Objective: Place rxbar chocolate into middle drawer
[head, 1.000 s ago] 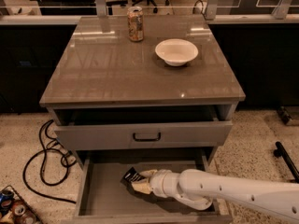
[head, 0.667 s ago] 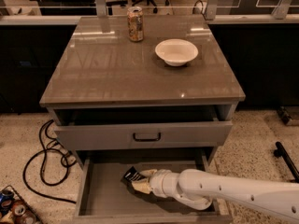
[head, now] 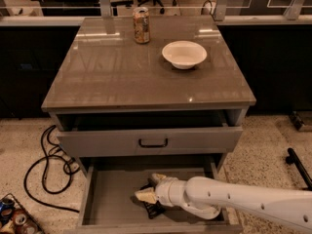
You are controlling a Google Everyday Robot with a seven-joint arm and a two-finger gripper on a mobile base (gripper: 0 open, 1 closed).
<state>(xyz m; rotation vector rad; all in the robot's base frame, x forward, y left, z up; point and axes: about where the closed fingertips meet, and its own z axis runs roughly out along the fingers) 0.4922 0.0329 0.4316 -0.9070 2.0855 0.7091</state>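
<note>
The middle drawer (head: 105, 199) is pulled out, with a flat grey floor. My gripper (head: 151, 187) reaches into it from the right on a white arm, low over the floor near the middle. Its two cream fingertips (head: 145, 195) stand apart, so it is open. The rxbar chocolate (head: 153, 209), a small black wrapper, lies on the drawer floor right under and beside the fingers. It is partly hidden by the wrist, and I cannot tell whether a finger still touches it.
The drawer above, a grey front with a black handle (head: 152, 143), sticks out a little over the middle drawer. On the tabletop stand a tan can (head: 141, 25) and a white bowl (head: 184, 54). Black cables (head: 46, 167) lie on the floor at the left.
The fingers have parted. The black wrapper, which stuck out at the gripper's upper left, now lies lower on the drawer floor. The arm has barely moved.
</note>
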